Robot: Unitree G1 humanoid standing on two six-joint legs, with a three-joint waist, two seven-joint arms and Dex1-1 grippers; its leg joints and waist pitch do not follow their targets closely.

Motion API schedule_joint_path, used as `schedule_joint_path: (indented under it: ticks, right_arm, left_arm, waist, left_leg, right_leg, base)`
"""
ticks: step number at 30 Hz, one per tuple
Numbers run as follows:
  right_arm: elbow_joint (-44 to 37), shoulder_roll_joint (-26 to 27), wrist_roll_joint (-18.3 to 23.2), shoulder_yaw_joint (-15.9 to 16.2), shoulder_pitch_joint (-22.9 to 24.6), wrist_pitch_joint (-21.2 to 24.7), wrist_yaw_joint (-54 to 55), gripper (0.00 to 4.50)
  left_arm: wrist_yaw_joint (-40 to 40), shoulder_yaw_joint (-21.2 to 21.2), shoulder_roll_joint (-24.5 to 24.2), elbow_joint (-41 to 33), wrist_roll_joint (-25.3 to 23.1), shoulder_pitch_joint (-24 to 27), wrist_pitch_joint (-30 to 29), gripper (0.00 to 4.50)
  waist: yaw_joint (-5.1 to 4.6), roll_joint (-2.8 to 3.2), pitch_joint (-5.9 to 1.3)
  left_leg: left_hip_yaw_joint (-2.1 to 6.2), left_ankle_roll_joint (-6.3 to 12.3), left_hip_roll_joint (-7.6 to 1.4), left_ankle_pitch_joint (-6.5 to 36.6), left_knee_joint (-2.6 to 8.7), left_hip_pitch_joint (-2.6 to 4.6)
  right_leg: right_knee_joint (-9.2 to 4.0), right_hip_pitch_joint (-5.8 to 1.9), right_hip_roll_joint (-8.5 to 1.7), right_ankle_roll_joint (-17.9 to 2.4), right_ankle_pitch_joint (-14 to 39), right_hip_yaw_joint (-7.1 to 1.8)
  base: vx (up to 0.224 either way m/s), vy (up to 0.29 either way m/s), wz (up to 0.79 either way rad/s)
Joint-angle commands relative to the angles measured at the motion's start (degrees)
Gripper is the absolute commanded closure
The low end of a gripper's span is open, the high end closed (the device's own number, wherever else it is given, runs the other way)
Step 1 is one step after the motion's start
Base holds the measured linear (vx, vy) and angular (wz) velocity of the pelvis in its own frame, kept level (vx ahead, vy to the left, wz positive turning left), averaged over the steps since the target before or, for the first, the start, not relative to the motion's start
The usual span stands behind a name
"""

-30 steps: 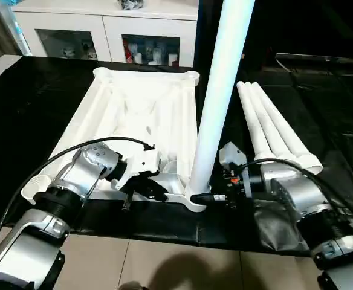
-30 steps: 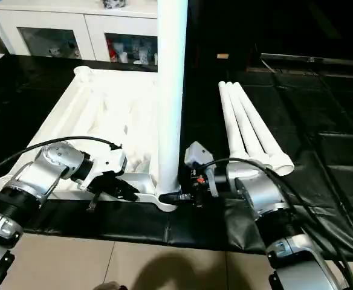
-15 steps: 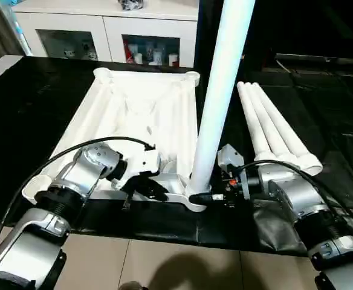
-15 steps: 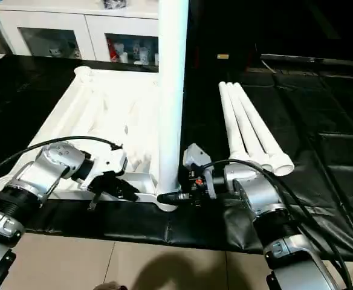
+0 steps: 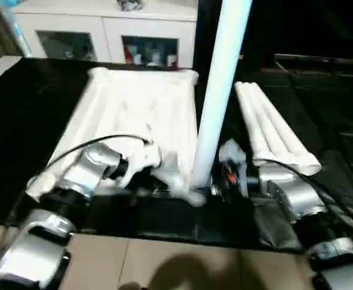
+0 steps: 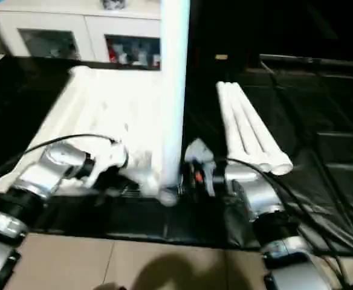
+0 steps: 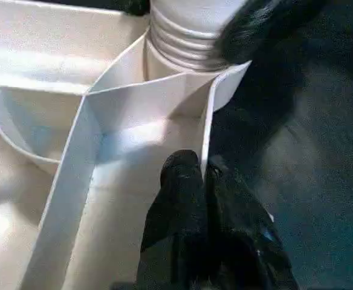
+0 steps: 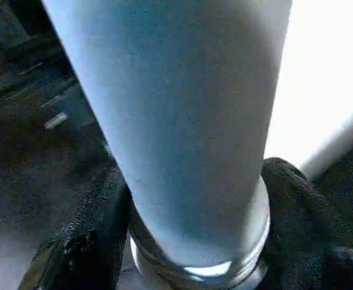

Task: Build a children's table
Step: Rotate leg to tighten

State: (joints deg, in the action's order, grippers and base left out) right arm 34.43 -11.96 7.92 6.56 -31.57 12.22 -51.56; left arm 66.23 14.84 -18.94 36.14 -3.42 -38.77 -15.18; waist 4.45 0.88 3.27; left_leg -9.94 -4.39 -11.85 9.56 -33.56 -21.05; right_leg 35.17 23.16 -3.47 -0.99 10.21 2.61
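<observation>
The white table top (image 5: 134, 109) lies upside down on the black mat, ribs up. One white leg (image 5: 219, 90) stands upright in its near right corner socket (image 7: 182, 36). My right gripper (image 5: 216, 187) is at the foot of this leg; in the right wrist view its fingers (image 8: 86, 241) press on both sides of the leg's threaded base (image 8: 194, 260). My left gripper (image 7: 200, 169) is shut on the thin rim wall (image 7: 210, 115) of the top, just beside that corner. Three more legs (image 5: 273, 133) lie side by side on the mat to the right.
A white glass-door cabinet (image 5: 104, 36) stands behind the mat. The mat's near edge meets beige floor tiles (image 5: 164, 266) just below my forearms. Black cables run along both arms.
My right gripper's fingers have drawn in around the foot of the upright leg. The head views have shifted slightly and gone blurry. The left gripper keeps its hold on the rim.
</observation>
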Motion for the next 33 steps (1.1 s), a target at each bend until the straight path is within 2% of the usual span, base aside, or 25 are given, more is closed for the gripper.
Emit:
schedule_joint_path:
  ticks: [1,2,3,4,5,6,9,10,12,15,17,19,20,24,30,31,33]
  right_arm:
    - [2.1,3.7,-1.2,1.3,-1.2,0.3,5.6,1.74]
    - [4.2,5.8,-1.4,0.4,-2.2,0.0,9.9,1.74]
    - [6.8,8.3,-2.0,-0.4,-3.7,0.1,15.8,1.74]
    - [7.3,8.8,-2.2,-0.5,-4.0,0.2,17.0,1.74]
    - [8.1,9.5,-2.4,-0.7,-4.5,0.2,18.7,1.74]
    - [9.1,10.7,-2.7,-0.9,-5.3,0.0,21.1,1.74]
    - [10.5,12.7,-4.6,-0.7,-6.7,-0.9,24.9,1.74]
    - [10.7,12.8,-5.0,-0.5,-6.9,-1.4,25.3,1.74]
    - [11.1,13.0,-5.0,-0.6,-7.0,-2.0,25.3,1.18]
    - [12.1,13.3,-4.9,-1.7,-7.1,-3.6,25.8,1.02]
    - [11.4,12.5,-4.6,-1.8,-6.3,-4.2,24.9,0.63]
    - [10.9,12.0,-4.4,-1.8,-5.8,-4.6,24.1,0.56]
    - [9.5,11.1,-3.8,-1.8,-4.6,-5.0,22.1,0.47]
    - [5.1,6.6,-2.4,-1.3,-1.2,-6.9,14.1,0.05]
    - [3.6,2.1,-2.4,-1.1,-0.1,-8.3,7.3,0.05]
    - [2.6,0.5,-1.8,-0.9,0.3,-8.4,3.8,0.05]
    - [0.3,-2.0,-0.4,-0.2,1.0,-7.9,-2.0,0.05]
  left_arm:
    - [-4.9,-3.0,2.9,-3.6,3.9,-0.3,-2.9,4.50]
    - [-7.8,-4.2,4.3,-4.6,4.2,0.2,-4.6,4.50]
    - [-12.1,-5.4,6.0,-5.4,4.0,0.7,-6.3,4.50]
    - [-13.0,-5.7,6.4,-5.6,3.9,0.8,-6.7,4.50]
    - [-14.5,-6.0,7.0,-5.8,3.7,0.9,-7.2,4.50]
    - [-16.9,-6.4,8.0,-6.4,3.1,1.1,-8.0,4.50]
    - [-20.7,-6.7,10.1,-9.0,2.1,1.5,-10.4,4.50]
    - [-21.1,-6.7,10.4,-9.4,2.1,1.6,-10.8,4.50]
    - [-21.5,-6.6,10.5,-9.9,2.1,1.7,-11.2,4.50]
    - [-22.1,-6.2,10.2,-11.1,2.0,2.0,-12.1,4.50]
    - [-21.0,-5.7,9.0,-11.1,2.0,2.3,-11.6,4.50]
    - [-20.3,-5.3,8.4,-11.2,1.9,2.4,-11.4,4.50]
    - [-19.2,-4.9,7.5,-11.3,1.8,2.7,-11.2,4.50]
    - [-14.1,-3.2,4.4,-9.7,1.6,2.7,-7.8,4.50]
    - [-7.5,-0.5,1.1,-9.0,1.3,3.0,-3.7,4.50]
    - [-4.7,0.4,-0.1,-9.0,1.5,3.0,-2.3,4.50]
    - [-0.6,1.6,-1.8,-8.8,1.9,2.9,-0.4,4.50]
  waist:
    - [-0.03,-0.09,-4.01]
    - [-0.54,-0.20,-4.16]
    - [-0.90,-0.04,-4.31]
    - [-1.26,-0.05,-4.23]
    - [-1.40,0.05,-4.18]
    - [-1.46,-0.12,-4.13]
    - [-1.52,0.04,-4.18]
    - [-1.45,-0.17,-4.19]
    - [-1.41,-0.21,-4.18]
    - [-1.47,-0.15,-4.16]
    - [-1.46,-0.04,-4.10]
    - [-1.46,0.00,-4.11]
    - [-1.34,0.28,-4.12]
    - [-0.98,0.10,-4.14]
    - [-0.77,0.20,-4.07]
    - [-0.61,0.31,-4.07]
    - [-0.05,0.33,-4.05]
  left_leg:
    - [0.36,-0.70,-0.76,12.7,3.89,0.27]
    - [0.26,-0.50,-0.85,11.7,3.73,0.26]
    - [0.30,-0.36,-0.75,11.0,3.66,0.23]
    - [0.28,-0.30,-0.75,10.6,3.65,0.13]
    - [0.25,-0.03,-0.63,11.1,3.63,0.33]
    - [0.20,0.30,-0.62,11.3,3.65,0.30]
    - [0.15,0.91,-0.78,10.2,3.67,0.28]
    - [0.09,1.33,-0.78,9.9,3.63,0.25]
    - [0.05,1.69,-0.75,9.7,3.63,0.23]
    - [0.03,1.86,-0.72,9.7,3.58,0.14]
    - [0.05,1.93,-0.74,10.1,3.65,0.21]
    - [0.05,1.91,-0.78,10.6,3.65,0.22]
    - [0.11,1.93,-0.75,10.7,3.66,0.29]
    - [0.08,2.47,-0.80,11.2,3.62,0.30]
    - [0.10,2.02,-0.90,12.1,3.67,0.38]
    - [0.06,1.93,-0.98,12.4,3.65,0.62]
    - [0.02,2.24,-1.13,12.4,3.66,0.52]
  right_leg:
    - [-4.53,-3.16,-4.01,-11.4,15.0,-1.92]
    - [-4.15,-3.07,-3.99,-12.3,12.2,-2.09]
    - [-4.08,-3.12,-3.89,-12.9,10.7,-1.97]
    - [-4.01,-3.07,-3.89,-13.3,9.9,-1.99]
    - [-4.29,-3.04,-3.77,-13.3,10.5,-1.89]
    - [-4.39,-3.06,-3.74,-13.2,10.5,-1.93]
    - [-4.21,-3.12,-3.69,-13.3,8.6,-1.97]
    - [-4.13,-3.16,-3.68,-13.4,7.7,-2.00]
    - [-4.12,-3.20,-3.66,-13.3,7.3,-1.99]
    - [-4.11,-3.19,-3.74,-13.4,7.3,-2.02]
    - [-4.19,-3.17,-3.68,-13.2,7.5,-2.01]
    - [-4.18,-3.18,-3.70,-13.2,7.6,-2.04]
    - [-4.20,-3.19,-3.71,-13.1,7.6,-2.01]
    - [-4.27,-3.33,-3.62,-12.8,6.8,-2.04]
    - [-4.34,-3.18,-3.71,-13.1,8.9,-2.06]
    - [-4.37,-2.93,-3.65,-13.4,8.8,-2.06]
    - [-4.19,-3.05,-3.52,-13.3,8.1,-2.04]
  base:
    - [0.000,0.000,0.00]
    - [0.000,0.000,0.00]
    - [0.000,0.000,0.00]
    - [0.000,0.000,0.00]
    - [0.000,0.000,0.00]
    - [0.000,0.000,0.00]
    - [0.000,0.000,0.00]
    - [0.000,0.000,0.00]
    - [0.000,0.000,0.00]
    - [0.000,0.000,0.00]
    - [0.000,0.000,0.00]
    - [0.000,0.000,0.00]
    - [0.000,0.000,0.00]
    - [0.000,0.000,0.00]
    - [0.000,0.000,0.00]
    - [0.000,0.000,0.00]
    - [0.000,0.000,0.00]
